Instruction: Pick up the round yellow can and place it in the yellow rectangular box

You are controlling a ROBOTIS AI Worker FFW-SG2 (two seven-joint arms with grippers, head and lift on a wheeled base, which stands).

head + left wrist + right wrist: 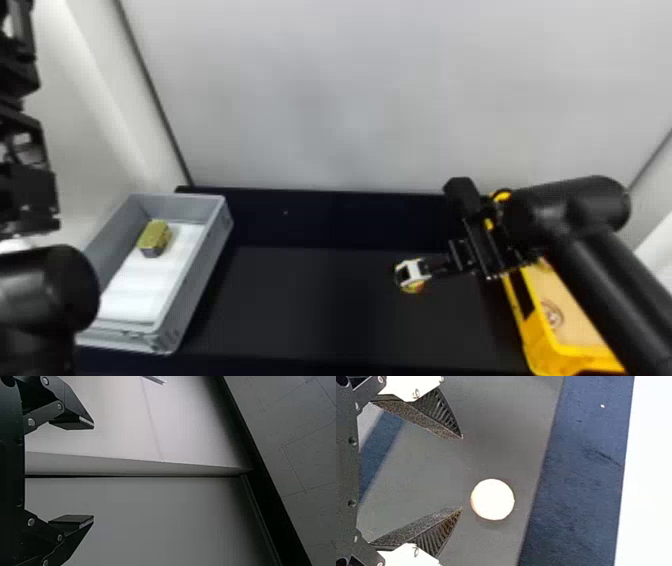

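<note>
In the head view my right gripper [419, 271] is over the dark table, with the round can [414, 287] showing just beneath it. In the right wrist view, my right gripper [462, 473] stands open, its fingers wide apart. The can [492, 499] appears there as a bright disc a little beyond the fingertips, closer to one of them and not between them. Partly hidden by the right arm, the yellow rectangular box [533, 327] stands on the right. My left gripper [27, 195] is parked at the head view's left edge; in the left wrist view the left gripper [94, 472] is open and holds nothing.
A grey bin [197, 275] with a white bottom stands at the left, holding a small gold-coloured block [154, 237]. Behind the black table [300, 300], a low dark ledge [325, 220] runs along the pale wall [325, 100].
</note>
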